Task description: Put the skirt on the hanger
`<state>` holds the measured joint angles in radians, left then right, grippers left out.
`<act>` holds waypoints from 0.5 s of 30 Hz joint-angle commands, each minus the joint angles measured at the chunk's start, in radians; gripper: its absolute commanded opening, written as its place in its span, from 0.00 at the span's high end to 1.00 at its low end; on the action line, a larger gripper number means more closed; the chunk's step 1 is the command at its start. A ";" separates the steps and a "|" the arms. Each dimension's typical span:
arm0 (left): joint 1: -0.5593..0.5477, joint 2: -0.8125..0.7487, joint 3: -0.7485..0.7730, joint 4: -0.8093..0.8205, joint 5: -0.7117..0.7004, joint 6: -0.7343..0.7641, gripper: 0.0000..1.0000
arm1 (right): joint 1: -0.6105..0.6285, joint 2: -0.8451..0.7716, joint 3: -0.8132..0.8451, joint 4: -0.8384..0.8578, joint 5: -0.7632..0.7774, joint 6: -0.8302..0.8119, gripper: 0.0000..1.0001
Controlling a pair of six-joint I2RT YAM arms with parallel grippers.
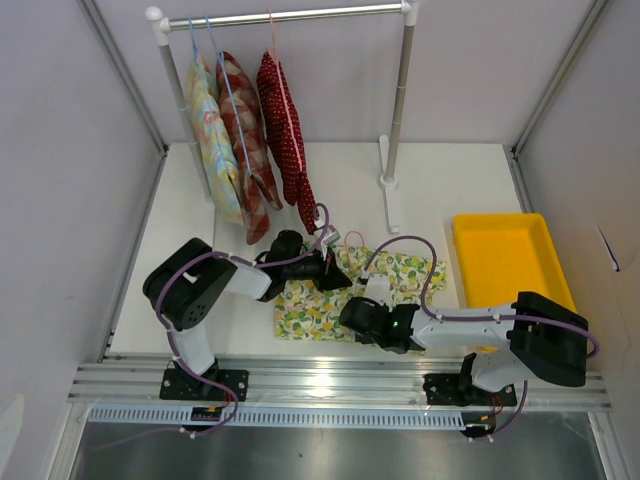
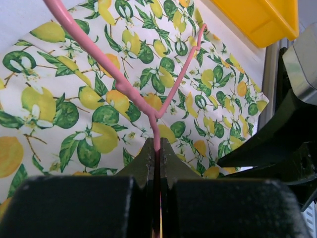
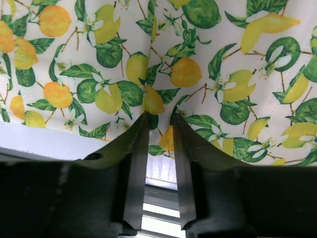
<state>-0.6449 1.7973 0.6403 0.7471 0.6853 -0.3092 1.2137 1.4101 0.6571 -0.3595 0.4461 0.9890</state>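
The lemon-print skirt [image 1: 400, 275] lies flat on the white table, between the two arms. My left gripper [image 1: 338, 268] is over its far left part, shut on the thin pink hanger [image 2: 126, 91]. The wire runs from the closed jaws [image 2: 156, 146] and forks over the skirt [image 2: 74, 99]. In the top view only a bit of the hanger [image 1: 352, 238] shows. My right gripper [image 1: 350, 312] is at the skirt's near edge. Its jaws [image 3: 159, 124] stand narrowly apart, with a creased fold of the skirt's [image 3: 223, 74] hem between the tips.
A yellow tray [image 1: 510, 260] sits right of the skirt and also shows in the left wrist view [image 2: 257, 20]. A clothes rack [image 1: 300, 15] at the back holds a red dotted garment [image 1: 285, 130], a plaid one [image 1: 245, 130] and a pastel floral one [image 1: 212, 140]. The right arm [image 2: 297, 124] is close by.
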 commanded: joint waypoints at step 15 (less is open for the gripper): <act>0.008 -0.067 0.071 -0.075 0.022 0.079 1.00 | 0.107 -0.252 -0.191 -0.142 -0.121 0.096 0.80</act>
<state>-0.6449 1.7836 0.6693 0.6662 0.6880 -0.2764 1.3102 1.1893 0.4953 -0.3717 0.3649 1.0840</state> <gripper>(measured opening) 0.026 0.194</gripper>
